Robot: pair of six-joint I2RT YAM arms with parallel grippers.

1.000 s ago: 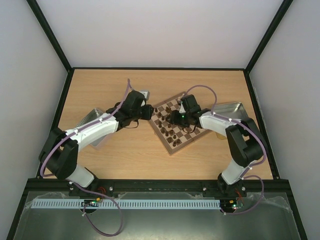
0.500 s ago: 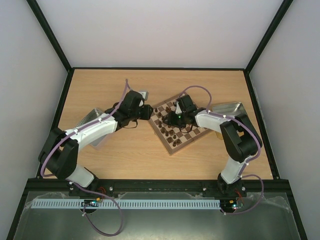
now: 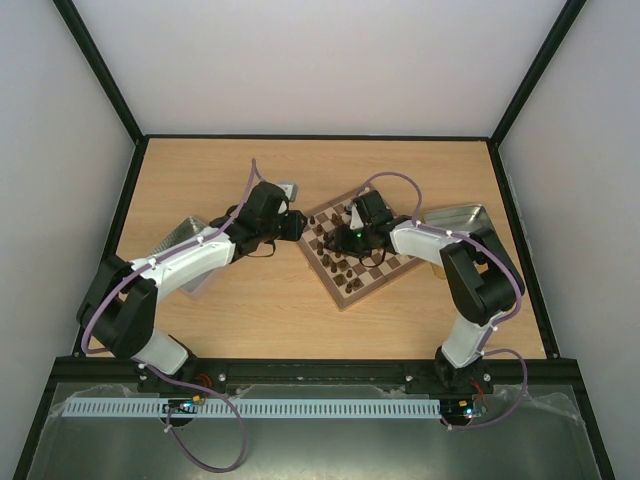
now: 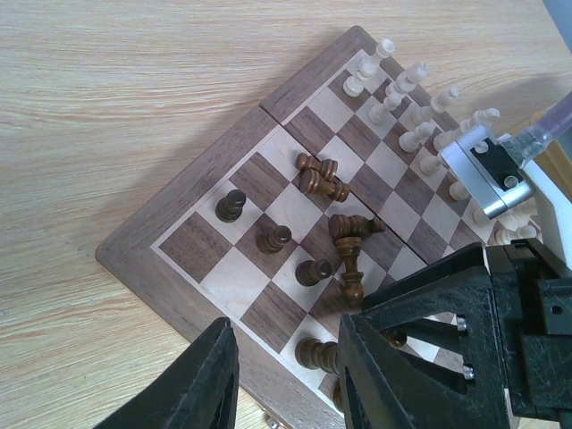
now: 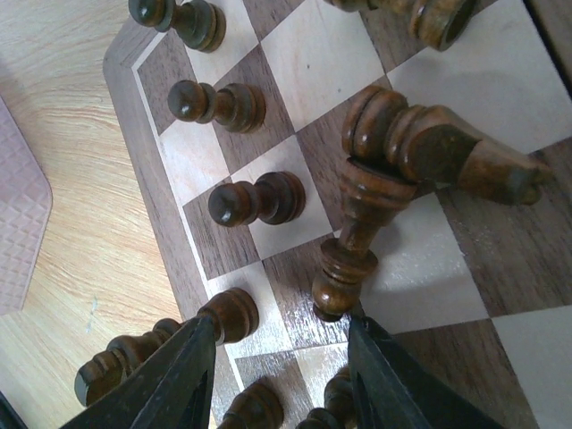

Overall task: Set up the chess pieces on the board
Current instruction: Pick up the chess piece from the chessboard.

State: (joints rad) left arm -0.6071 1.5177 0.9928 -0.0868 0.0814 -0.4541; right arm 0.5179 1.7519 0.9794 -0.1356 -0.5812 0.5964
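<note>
The board (image 3: 345, 295) lies tilted at the table's middle. Dark chess pieces (image 3: 335, 262) stand on its near-left side. In the left wrist view, cream-white pieces (image 4: 402, 89) stand in rows at the board's (image 4: 152, 259) far corner, and several dark pieces (image 4: 323, 177) lie fallen mid-board. My left gripper (image 3: 298, 225) hovers open and empty over the board's left corner (image 4: 286, 380). My right gripper (image 3: 345, 240) is open and low over the board (image 5: 277, 366). A fallen dark piece (image 5: 353, 241) lies just off its right fingertip (image 5: 393, 375), and a standing pawn (image 5: 234, 313) is by the left one.
A grey metal tin (image 3: 185, 240) lies under my left arm at the table's left. A silver-grey tin (image 3: 462, 222) sits right of the board behind my right arm. Both grippers are close together over the board's left half; the right gripper (image 4: 483, 304) shows in the left wrist view.
My right gripper has shifted a little left across the board and its arm has folded in. My left gripper has barely moved. No piece was picked up.
</note>
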